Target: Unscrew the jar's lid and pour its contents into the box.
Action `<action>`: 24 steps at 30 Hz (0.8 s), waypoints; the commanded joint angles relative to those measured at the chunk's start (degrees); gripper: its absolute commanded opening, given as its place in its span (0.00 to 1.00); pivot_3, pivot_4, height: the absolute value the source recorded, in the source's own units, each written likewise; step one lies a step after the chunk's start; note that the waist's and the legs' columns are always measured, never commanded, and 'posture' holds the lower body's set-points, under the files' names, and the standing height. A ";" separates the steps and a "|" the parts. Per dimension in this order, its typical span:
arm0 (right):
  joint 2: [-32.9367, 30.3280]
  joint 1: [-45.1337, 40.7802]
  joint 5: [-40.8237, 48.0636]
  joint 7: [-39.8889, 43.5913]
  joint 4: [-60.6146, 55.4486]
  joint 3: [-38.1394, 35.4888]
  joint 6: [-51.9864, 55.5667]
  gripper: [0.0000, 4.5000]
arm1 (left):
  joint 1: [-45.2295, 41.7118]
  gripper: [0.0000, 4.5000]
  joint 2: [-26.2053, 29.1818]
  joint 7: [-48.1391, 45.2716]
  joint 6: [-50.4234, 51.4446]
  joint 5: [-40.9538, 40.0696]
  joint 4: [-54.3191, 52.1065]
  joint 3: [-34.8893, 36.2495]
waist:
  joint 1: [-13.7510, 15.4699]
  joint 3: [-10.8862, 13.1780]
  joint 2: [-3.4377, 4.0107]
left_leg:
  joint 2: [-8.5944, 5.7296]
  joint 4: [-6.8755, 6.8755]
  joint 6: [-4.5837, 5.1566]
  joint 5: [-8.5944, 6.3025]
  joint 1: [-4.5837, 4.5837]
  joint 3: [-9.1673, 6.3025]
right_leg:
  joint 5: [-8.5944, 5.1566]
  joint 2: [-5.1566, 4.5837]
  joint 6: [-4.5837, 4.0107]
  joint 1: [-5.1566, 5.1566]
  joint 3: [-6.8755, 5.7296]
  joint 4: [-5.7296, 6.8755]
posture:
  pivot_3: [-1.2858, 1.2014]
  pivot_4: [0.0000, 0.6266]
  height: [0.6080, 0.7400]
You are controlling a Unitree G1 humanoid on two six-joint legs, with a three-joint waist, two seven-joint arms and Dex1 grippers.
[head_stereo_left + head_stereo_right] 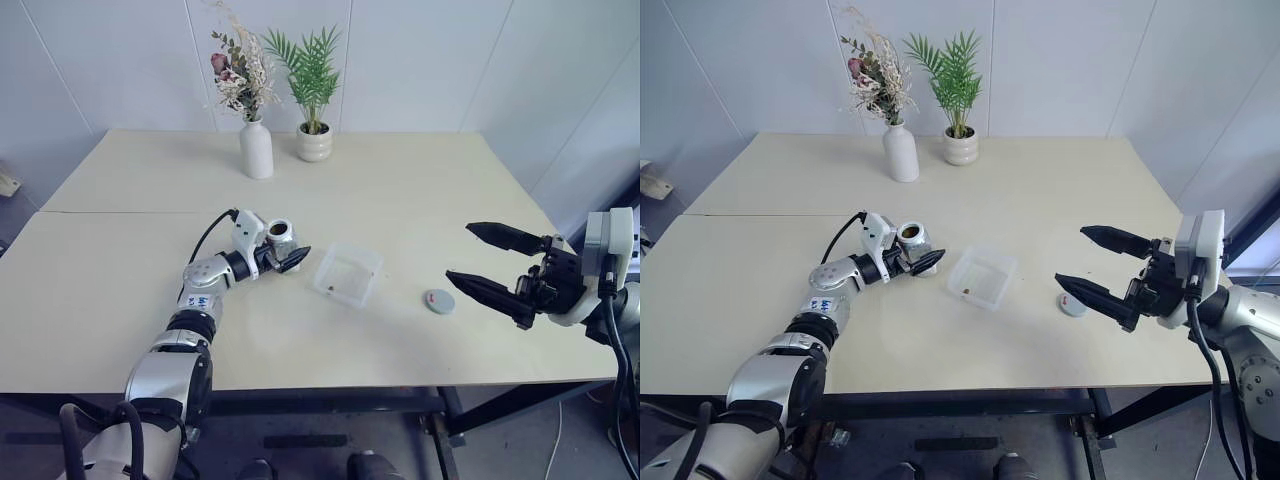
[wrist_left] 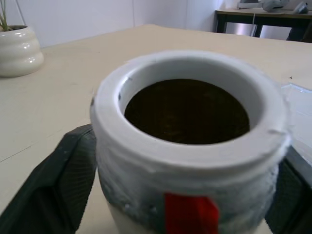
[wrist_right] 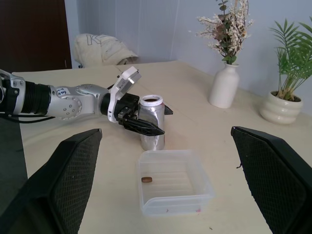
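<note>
**Jar open and upright beside the box, lid lying apart**

The jar stood upright on the worktop, mouth uncovered, its white rim ringing a dark interior in the left wrist view. A red patch of label showed on its silvery side. The left gripper sat at the jar with one black finger on either side; its fingers flanked the jar wall, spread wide. Whether they pressed the jar or stood just clear of it could not be told.

The box lay just beside the jar, on the side toward the robot's right, apart from it. It was clear plastic, shallow, sitting flat. One small dark bit of the contents rested on the box floor near the wall facing the jar.

The lid lay flat on the worktop further to the right, well apart from the box, red mark up.

The right gripper hung above the worktop near the lid, jaws wide apart and holding nothing, pointing toward the box.

At the far edge of the worktop stood a white vase with dried flowers and, beside it, a ribbed white plant pot with a green palm.
</note>
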 commanded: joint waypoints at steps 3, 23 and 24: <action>-1.14 -1.69 -0.03 1.06 0.62 0.10 -0.66 1.00 | 0.90 0.99 2.43 -7.37 2.02 -1.30 -5.25 -0.58 | 0.02 0.00 0.00 | 0.01 -0.12 0.00 0.00 0.00 0.00 | 0.00 0.00 0.00 0.00 -0.01 -0.11 | 0.52 0.24 1.00; -4.73 1.97 0.24 4.09 -0.34 -3.67 0.95 1.00 | -0.32 0.99 19.13 -33.71 12.72 -3.10 -8.73 -0.93 | -0.18 0.00 0.00 | 0.07 -0.75 -0.02 -0.01 -0.02 0.04 | -0.13 0.00 -0.21 -0.22 -0.08 -0.32 | 0.52 0.24 1.00; -5.07 2.53 0.77 4.05 -0.95 -4.33 1.37 1.00 | -0.48 0.99 20.44 -36.42 13.38 -4.07 -8.37 -0.29 | -0.18 0.00 0.00 | 0.07 -0.75 -0.02 -0.01 -0.02 0.03 | -0.13 0.00 -0.22 -0.21 -0.08 -0.32 | 0.52 0.24 1.00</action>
